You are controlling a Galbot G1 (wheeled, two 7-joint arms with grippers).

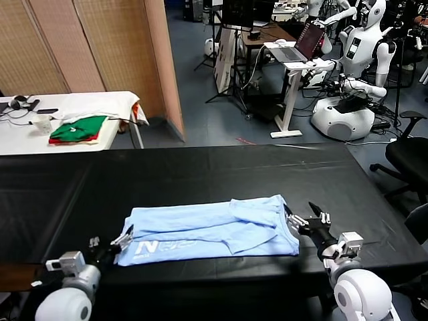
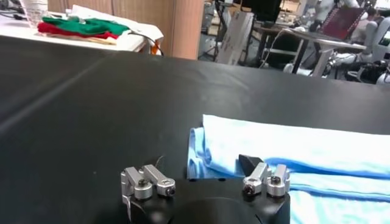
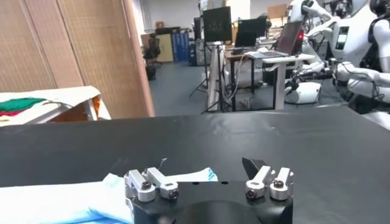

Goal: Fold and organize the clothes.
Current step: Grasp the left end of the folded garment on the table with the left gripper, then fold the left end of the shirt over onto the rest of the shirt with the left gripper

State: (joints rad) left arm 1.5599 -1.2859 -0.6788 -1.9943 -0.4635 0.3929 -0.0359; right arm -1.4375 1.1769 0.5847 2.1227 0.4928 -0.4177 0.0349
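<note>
Now folded sky-blue T-shirt (image 1: 210, 229), lettering up

A big black-covered table (image 1: 200, 170) fills the foreground. Behind its far left corner a white table (image 1: 40, 130) is seen, with green and red folded garments (image 1: 79, 129) stacked on it. Tan woven partition panels (image 1: 87, 47) are set up behind that. The floor (image 1: 214, 120) is a dull blue-grey. Further back, a white-legged desk (image 1: 294, 67) with an open laptop (image 1: 301, 45) is seen, plus a dark monitor (image 1: 237, 13) and a black office chair (image 1: 411, 157) off the table's right edge.
</note>
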